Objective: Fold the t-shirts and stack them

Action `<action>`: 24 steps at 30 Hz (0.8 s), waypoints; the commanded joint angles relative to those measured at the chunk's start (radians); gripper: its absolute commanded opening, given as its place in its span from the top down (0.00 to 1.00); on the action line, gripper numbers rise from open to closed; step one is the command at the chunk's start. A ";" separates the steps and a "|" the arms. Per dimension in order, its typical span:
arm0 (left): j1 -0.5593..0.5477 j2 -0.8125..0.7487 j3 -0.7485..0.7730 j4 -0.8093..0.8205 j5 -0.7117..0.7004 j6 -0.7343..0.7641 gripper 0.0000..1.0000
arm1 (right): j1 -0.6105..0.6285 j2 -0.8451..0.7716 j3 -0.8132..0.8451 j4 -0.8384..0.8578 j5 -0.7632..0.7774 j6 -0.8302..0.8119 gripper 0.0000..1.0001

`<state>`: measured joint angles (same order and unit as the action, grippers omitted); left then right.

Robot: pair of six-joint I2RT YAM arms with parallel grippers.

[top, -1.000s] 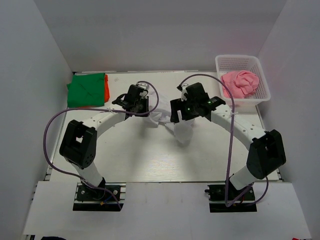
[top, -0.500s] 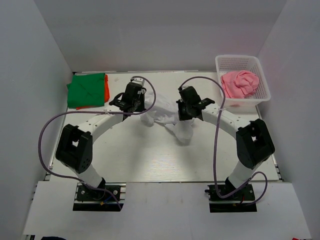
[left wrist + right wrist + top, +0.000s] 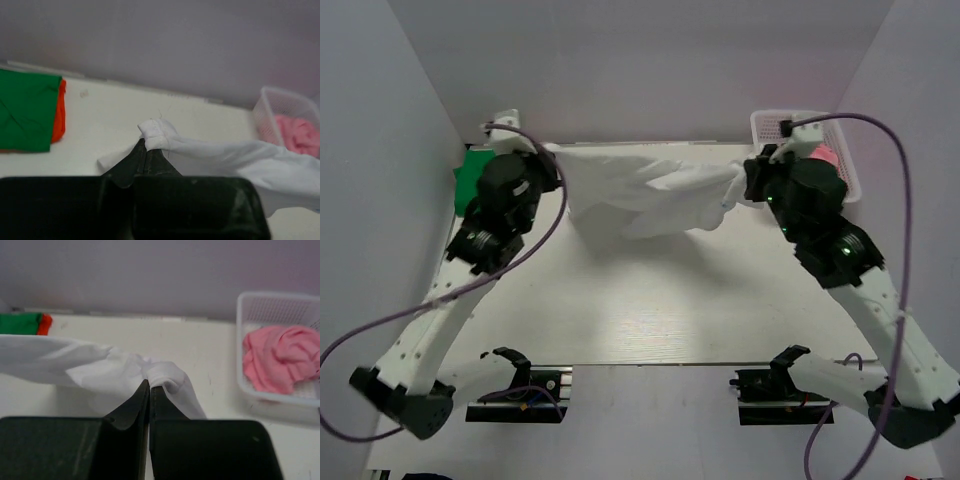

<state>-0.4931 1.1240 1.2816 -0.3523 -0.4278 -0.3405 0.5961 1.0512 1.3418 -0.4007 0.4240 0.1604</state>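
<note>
White t-shirt (image 3: 638, 196) held stretched wide, rumpled, middle seemingly sagging.

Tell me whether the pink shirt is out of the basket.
No, the pink shirt lies crumpled inside the basket, within its mesh walls.

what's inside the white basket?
One crumpled pink t-shirt sits in the basket. Whatever lies beneath it is covered, so I can't tell if more shirts are there.
</note>
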 commanded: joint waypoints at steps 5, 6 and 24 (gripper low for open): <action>-0.004 -0.233 0.281 -0.103 -0.062 0.096 1.00 | -0.001 -0.200 0.189 0.068 0.130 -0.195 1.00; 0.005 -0.233 0.309 -0.120 -0.062 0.107 1.00 | 0.001 -0.213 0.195 0.082 0.128 -0.211 1.00; 0.014 0.121 0.296 -0.186 -0.347 0.055 1.00 | -0.060 0.067 -0.027 0.459 0.417 -0.414 1.00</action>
<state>-0.4854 1.1088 1.6501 -0.5079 -0.6373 -0.2577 0.5716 1.0161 1.3991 -0.0666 0.7368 -0.2157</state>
